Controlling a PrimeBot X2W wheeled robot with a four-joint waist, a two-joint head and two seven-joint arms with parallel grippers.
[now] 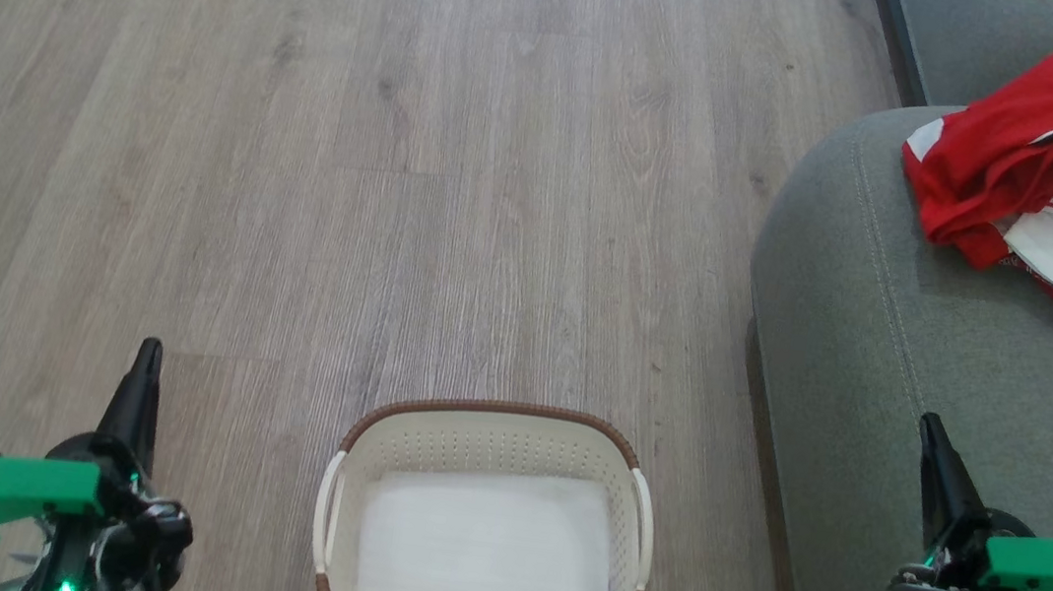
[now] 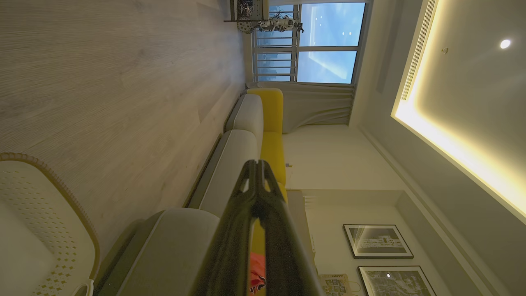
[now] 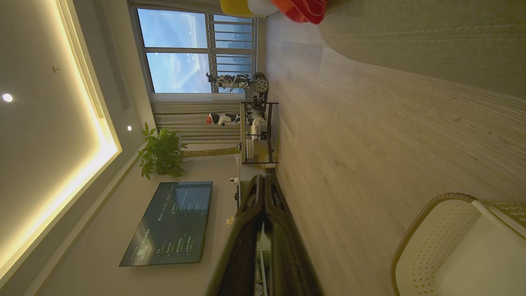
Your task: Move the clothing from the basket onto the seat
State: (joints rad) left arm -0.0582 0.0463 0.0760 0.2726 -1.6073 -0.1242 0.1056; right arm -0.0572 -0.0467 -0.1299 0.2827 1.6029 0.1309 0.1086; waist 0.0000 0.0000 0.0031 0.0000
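The clothing lies heaped on the seat, cropped at the frame's right edge, the basket's near end at the bottom edge. My left tool and right tool are pressed together, empty.

The head camera looks steeply down from above at the floor, with the basket close under it and the seat along its right side. Both wrist cameras sit low and are rolled sideways in opposite directions, facing across the room toward the window. Each catches the basket's rim in a bottom corner, plus floor and seat.
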